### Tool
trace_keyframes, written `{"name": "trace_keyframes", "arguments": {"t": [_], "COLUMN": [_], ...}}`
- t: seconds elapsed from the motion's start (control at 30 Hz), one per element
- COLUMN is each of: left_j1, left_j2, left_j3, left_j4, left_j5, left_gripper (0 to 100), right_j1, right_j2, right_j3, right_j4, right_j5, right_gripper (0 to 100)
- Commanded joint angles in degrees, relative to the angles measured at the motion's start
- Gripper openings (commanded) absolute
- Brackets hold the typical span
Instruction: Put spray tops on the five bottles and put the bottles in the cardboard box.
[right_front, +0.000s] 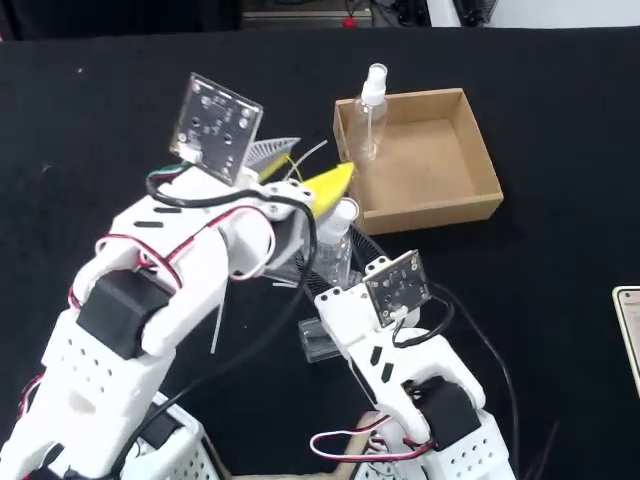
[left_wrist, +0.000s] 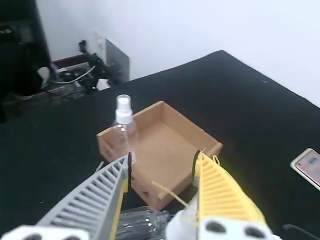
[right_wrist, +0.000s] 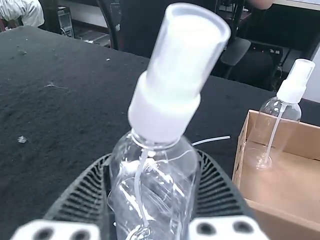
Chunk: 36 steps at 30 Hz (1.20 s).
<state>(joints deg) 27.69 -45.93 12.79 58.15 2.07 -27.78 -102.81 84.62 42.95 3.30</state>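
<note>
Pinching the bottle (right_wrist: 155, 180) upright in right fingers (right_wrist: 82, 197), with left fingers (left_wrist: 220, 185) spread over its top (right_wrist: 175, 75): capping not done yet, next calling for left fingers to come down onto the spray top.

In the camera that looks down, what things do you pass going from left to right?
left arm → held bottle → cardboard box → phone
</note>
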Motion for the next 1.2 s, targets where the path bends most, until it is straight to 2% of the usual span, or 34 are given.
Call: {"name": "trace_keyframes", "arguments": {"t": [0.0, 0.1, 0.2, 0.37, 0.47, 0.97, 1.17], "left_j1": [-3.0, -6.6, -7.2, 1.6, 4.4, 4.8, 1.4], "left_j2": [-0.6, -0.6, -0.2, 0.1, 0.1, -0.4, -0.5], "left_j3": [-1.4, -4.6, -6.2, -5.9, -4.0, 3.0, 3.9], "left_j4": [2.9, 6.4, 6.2, 3.6, 3.5, 3.6, 3.6], "left_j5": [-0.4, -0.4, -0.1, -0.4, -0.4, -0.5, -3.6], "left_gripper": [21, 21, 21, 21, 21, 21, 21], "right_j1": [-0.5, -0.5, -0.5, -0.5, -0.5, -0.5, -0.5], "right_j2": [-1.5, -1.5, -1.5, -1.5, -1.5, -1.5, -1.5], "right_j3": [-0.1, -0.1, -0.1, -0.1, -0.1, -0.1, -0.1], "right_j4": [0.0, -0.2, -0.3, 0.0, 0.2, 0.1, 0.1], "right_j5": [0.2, 0.2, 0.2, 0.2, 0.2, 0.2, 0.2], "right_gripper": [6.0, 6.0, 6.0, 6.0, 6.0, 6.0, 6.0]}}
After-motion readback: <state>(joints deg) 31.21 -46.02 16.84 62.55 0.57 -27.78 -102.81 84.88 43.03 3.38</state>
